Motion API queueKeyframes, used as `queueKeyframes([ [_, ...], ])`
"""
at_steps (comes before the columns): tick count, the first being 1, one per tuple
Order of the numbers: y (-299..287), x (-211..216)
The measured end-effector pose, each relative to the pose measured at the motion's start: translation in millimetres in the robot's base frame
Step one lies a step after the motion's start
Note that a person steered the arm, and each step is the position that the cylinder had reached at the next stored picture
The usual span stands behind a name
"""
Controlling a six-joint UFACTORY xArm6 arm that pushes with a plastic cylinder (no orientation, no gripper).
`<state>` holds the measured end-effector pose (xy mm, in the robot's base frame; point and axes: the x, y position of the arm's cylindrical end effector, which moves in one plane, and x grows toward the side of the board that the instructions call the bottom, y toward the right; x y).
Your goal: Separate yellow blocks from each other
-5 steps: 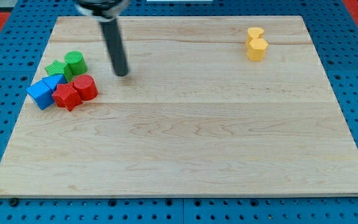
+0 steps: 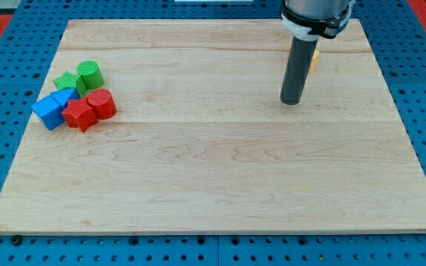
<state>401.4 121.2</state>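
Note:
My tip (image 2: 292, 101) rests on the board in the right half, just below where the yellow blocks stand. The rod covers almost all of them; only a thin yellow sliver (image 2: 314, 58) shows at the rod's right edge, near the view's top right. I cannot tell from this view whether the two yellow blocks touch each other or how near the tip is to them.
A cluster sits at the view's left: a green star-like block (image 2: 68, 80), a green cylinder (image 2: 90, 74), two blue blocks (image 2: 49, 111) (image 2: 64, 97), a red star-like block (image 2: 78, 114) and a red cylinder (image 2: 102, 103). The wooden board (image 2: 213, 170) lies on a blue pegboard.
The rod has swept from beside the left cluster across the board to the right, and now hides the yellow blocks. The left cluster has not moved.

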Motion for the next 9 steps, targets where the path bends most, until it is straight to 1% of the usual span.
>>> queueKeyframes([
  [1,4.1,0.0],
  [2,57.0,-0.1],
  [3,95.4,-27.3],
  [4,108.5,-70.1],
  [6,88.6,-74.2],
  [7,53.9,-73.5],
  [8,76.7,-77.5],
  [9,73.6,-82.7],
])
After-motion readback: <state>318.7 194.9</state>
